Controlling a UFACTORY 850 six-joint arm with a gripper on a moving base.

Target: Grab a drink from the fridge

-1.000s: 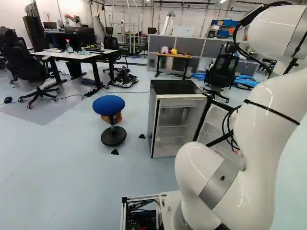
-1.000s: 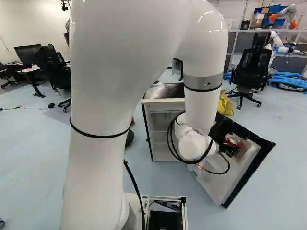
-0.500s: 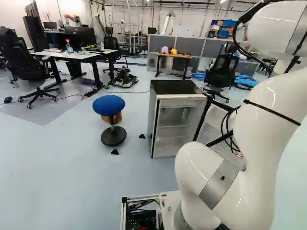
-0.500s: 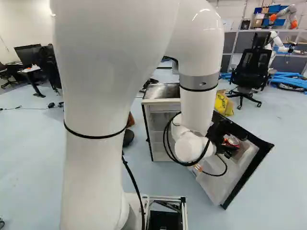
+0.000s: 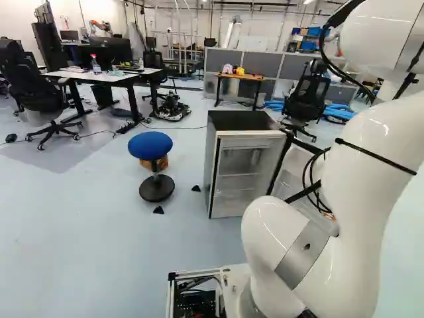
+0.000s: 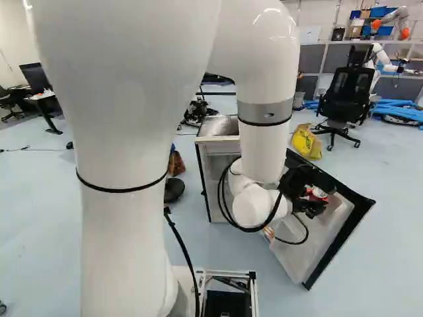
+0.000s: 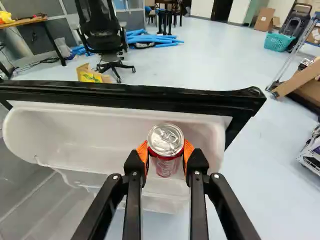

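In the right base view my gripper [image 6: 313,201] is at the inner side of the open fridge door [image 6: 330,246], by a red and silver can [image 6: 318,193]. The wrist view shows the gripper [image 7: 166,150] shut on the can [image 7: 166,141], an orange pad against either side. The upright can is over the white door bin [image 7: 95,135]; whether its base touches the bin is hidden. The fridge [image 5: 240,173] stands ahead with its front uncovered; my arm hides the gripper in the left base view.
A blue stool [image 5: 151,146] stands beside the fridge. Beyond the door are a yellow bag [image 6: 305,142] and a black office chair [image 6: 346,96]. Another robot [image 6: 378,58] is at the back right. The door's black frame [image 7: 150,97] runs just past the can.
In the right base view my arm and gripper have shifted left, the can moving with them. The fridge door has swung slightly the same way. The base has stayed put.
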